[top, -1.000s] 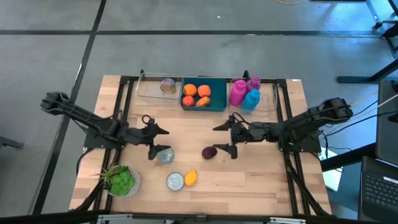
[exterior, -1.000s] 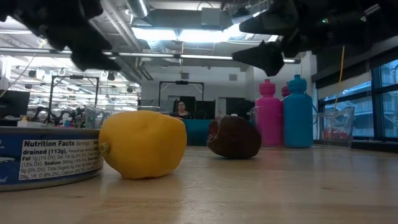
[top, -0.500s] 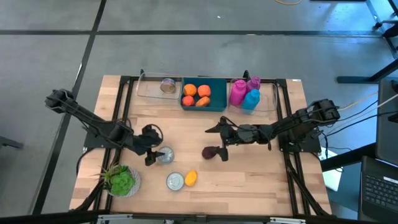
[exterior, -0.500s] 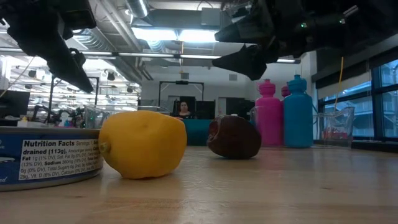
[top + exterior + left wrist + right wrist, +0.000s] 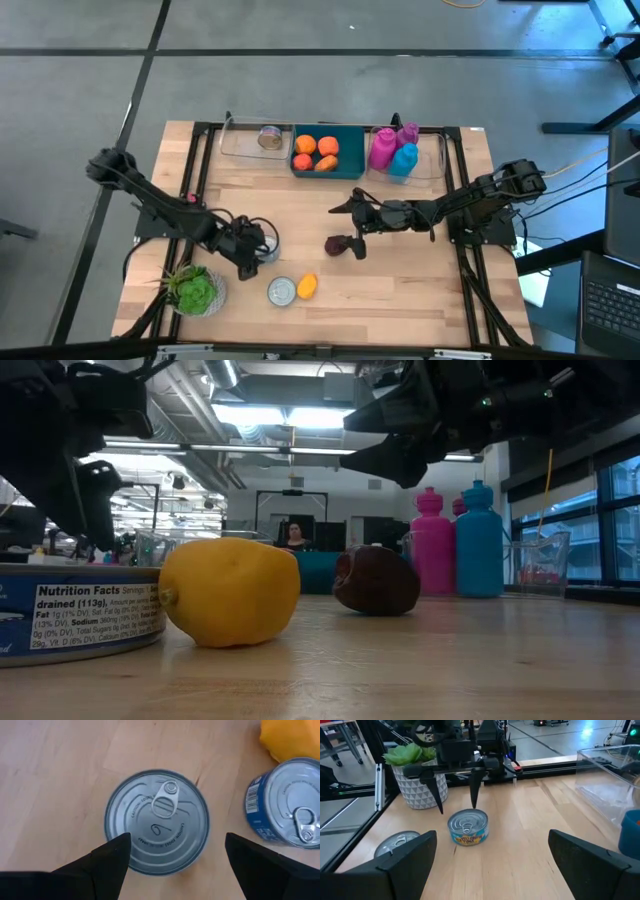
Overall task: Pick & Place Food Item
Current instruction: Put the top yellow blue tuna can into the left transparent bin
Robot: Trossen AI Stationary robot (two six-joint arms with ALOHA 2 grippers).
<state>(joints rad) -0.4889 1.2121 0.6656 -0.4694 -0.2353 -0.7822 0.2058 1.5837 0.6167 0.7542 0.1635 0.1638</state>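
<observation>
High view: desk carries 3 cans: one in the clear tray at the back left, one under the left hand, one blue-label can near the front edge. 1 lemon touching the blue-label can's right side. 1 dark fruit right of the lemon, farther back. Teal bin at the back centre holds 4 orange fruits. 3 bottles right of the bin: two pink, one blue. 1 potted plant left of the blue-label can. Right hand is over the dark fruit, fingers wide apart, one above it, one farther back, not touching.

Low view: lemon in front, blue-label can touching its left; dark fruit behind and right of the lemon, clear of it. Pink and blue bottles stand right of the fruit. Right hand hangs above the fruit, empty. A person shows far back in the room.

Left wrist view: left hand fingers apart, straddling the plain can, no visible contact. Blue-label can just beside it, lemon past that.

Right wrist view: right hand spread wide, holding nothing. Ahead: can with yellow-blue label, left hand fingers pointing down just behind it, plant beyond.
</observation>
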